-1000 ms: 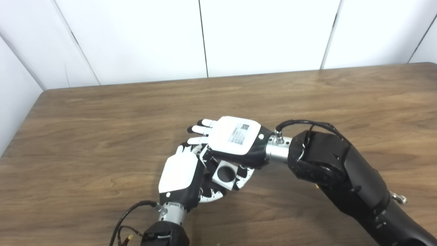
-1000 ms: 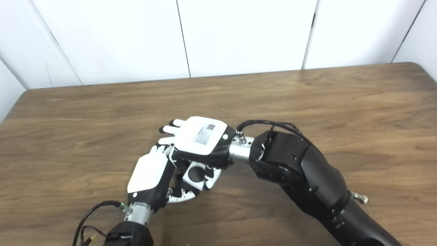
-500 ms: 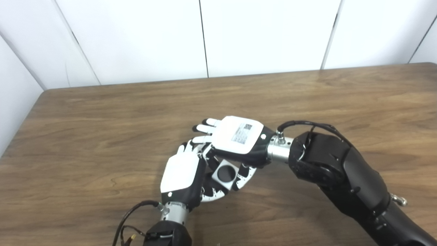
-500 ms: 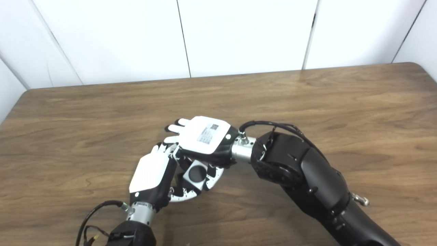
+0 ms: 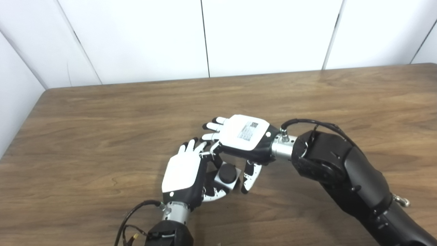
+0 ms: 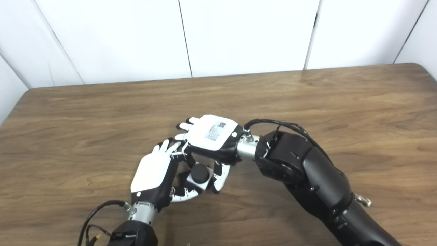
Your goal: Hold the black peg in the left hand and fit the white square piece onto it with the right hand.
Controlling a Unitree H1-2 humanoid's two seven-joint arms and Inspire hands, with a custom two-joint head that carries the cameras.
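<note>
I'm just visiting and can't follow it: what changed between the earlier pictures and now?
The right hand drew back to the right and its thumb came off the white square piece, so it seems to have let go. The black peg now pokes up through the piece's hole. The left hand stayed put, still cradling the pair above the table.

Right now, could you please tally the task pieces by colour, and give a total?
Black: 1, the black peg
White: 1, the white square piece
Total: 2, both at the left hand
</note>
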